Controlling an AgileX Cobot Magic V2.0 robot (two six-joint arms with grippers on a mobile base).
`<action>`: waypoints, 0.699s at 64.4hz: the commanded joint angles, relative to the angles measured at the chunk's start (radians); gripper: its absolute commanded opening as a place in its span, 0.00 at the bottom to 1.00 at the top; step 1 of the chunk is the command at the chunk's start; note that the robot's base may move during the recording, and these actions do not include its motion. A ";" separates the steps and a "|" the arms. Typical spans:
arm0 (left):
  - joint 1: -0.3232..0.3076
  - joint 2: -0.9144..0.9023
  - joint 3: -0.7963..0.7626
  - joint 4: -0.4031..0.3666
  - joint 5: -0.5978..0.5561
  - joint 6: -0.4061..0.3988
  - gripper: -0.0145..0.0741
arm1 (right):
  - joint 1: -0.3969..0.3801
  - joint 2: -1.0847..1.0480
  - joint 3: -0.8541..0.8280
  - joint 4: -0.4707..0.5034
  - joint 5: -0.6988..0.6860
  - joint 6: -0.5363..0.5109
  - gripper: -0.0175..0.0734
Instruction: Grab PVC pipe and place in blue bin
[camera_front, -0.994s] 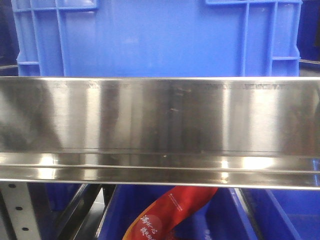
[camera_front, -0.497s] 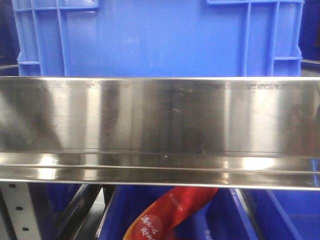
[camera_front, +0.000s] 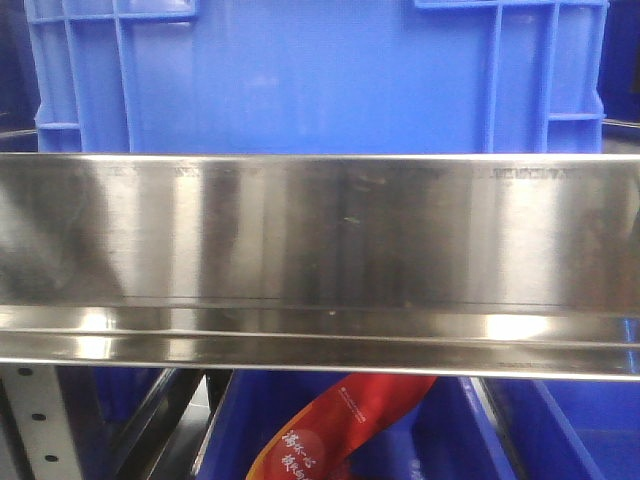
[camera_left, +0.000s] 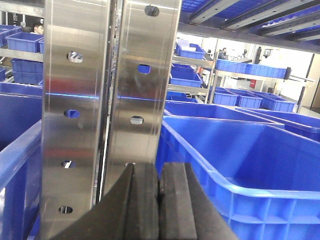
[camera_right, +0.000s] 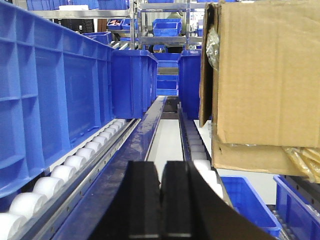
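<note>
Behind the steel rail (camera_front: 320, 240), a blue bin (camera_front: 320, 75) stands on the shelf. No pipe shows in any view. Left claw (camera_left: 159, 200) and right claw (camera_right: 161, 200) are both pressed closed, empty. I'd find the pipe first, then spread one claw before approaching.

The left arm's black two-fingered gripper (camera_left: 159, 197) points forward and level, its flat dark fingers (camera_left: 137, 205) pressed together with nothing between them. The right arm's black two-fingered gripper (camera_right: 160, 200) likewise points straight ahead, its fingers (camera_right: 142, 200) closed and holding nothing.
</note>
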 joint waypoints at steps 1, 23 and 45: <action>0.002 -0.006 0.000 -0.006 -0.014 -0.005 0.04 | -0.003 -0.002 0.003 -0.008 -0.024 0.000 0.01; 0.016 -0.050 0.057 0.122 0.038 0.038 0.04 | -0.003 -0.002 0.003 -0.008 -0.024 0.000 0.01; 0.168 -0.379 0.389 0.184 0.036 0.028 0.04 | -0.003 -0.002 0.003 -0.008 -0.024 0.000 0.01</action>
